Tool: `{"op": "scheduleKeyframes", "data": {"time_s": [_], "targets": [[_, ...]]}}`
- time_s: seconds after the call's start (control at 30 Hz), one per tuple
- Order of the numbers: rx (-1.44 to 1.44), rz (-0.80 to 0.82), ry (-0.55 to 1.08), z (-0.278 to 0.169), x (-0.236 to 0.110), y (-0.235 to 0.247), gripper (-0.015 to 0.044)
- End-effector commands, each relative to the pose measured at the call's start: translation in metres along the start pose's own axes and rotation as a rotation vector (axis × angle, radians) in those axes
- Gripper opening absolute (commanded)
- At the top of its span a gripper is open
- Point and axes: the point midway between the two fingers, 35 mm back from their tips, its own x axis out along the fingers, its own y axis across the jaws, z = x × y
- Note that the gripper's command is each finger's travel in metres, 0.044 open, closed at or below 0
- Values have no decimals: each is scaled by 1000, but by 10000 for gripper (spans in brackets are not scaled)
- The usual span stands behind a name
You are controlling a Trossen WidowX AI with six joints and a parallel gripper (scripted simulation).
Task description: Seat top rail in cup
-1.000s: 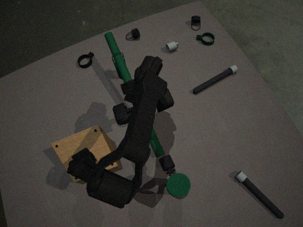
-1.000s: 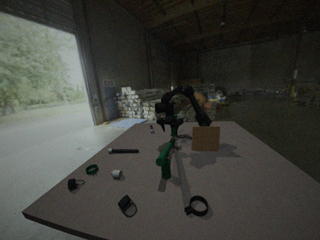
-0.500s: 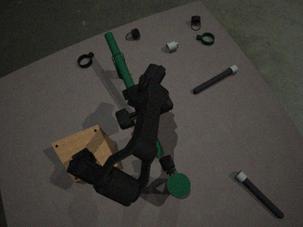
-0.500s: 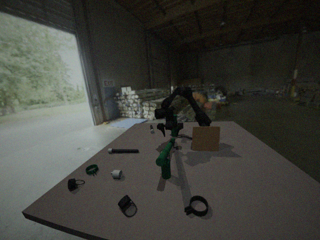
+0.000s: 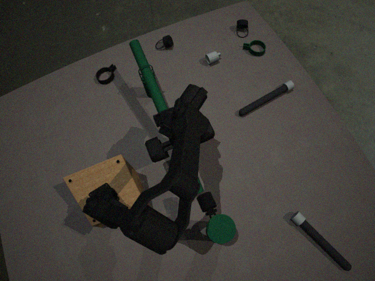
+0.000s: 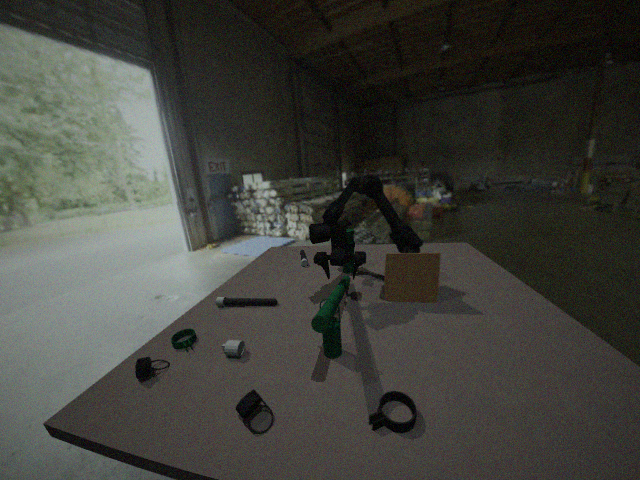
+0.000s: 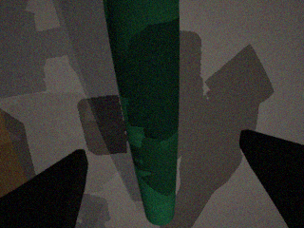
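The green top rail (image 5: pixel 158 98) (image 6: pixel 331 308) (image 7: pixel 152 95) slants across the middle, through the wire loop cap (image 5: pixel 140 73) on the short green post (image 6: pixel 332 343). Its cut end shows bare at the bottom of the wrist view. In the top view that end is close to the mouth of the black rail-end cup (image 5: pixel 206 202); the arm partly hides it, and I cannot see it inside the cup. The cup hangs beside the big post's green cap (image 5: pixel 221 229). My gripper (image 6: pixel 341 277) (image 7: pixel 165 147) is open and empty, its fingers apart on either side of the rail; contact cannot be told.
A wooden block (image 5: pixel 94 174) (image 6: pixel 412 277) stands beside the arm. Two dark rods with white ends (image 5: pixel 263 99) (image 5: pixel 325 242), a white cup (image 5: pixel 212 57) (image 6: pixel 234 348), a green band (image 5: pixel 265 48) and a black band (image 5: pixel 97 77) lie around, with two black loop caps (image 5: pixel 167 41) (image 5: pixel 242 23).
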Motion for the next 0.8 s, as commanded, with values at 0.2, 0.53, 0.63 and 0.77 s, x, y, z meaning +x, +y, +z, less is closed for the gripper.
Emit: {"op": "scheduleKeyframes", "data": {"time_s": [0.2,0.53,0.63,0.77], "targets": [[-6,3,4,0,17,1,440],[-6,3,5,-1,34,1,440],[-6,3,6,-1,39,1,440],[-6,3,7,-1,45,1,440]]}}
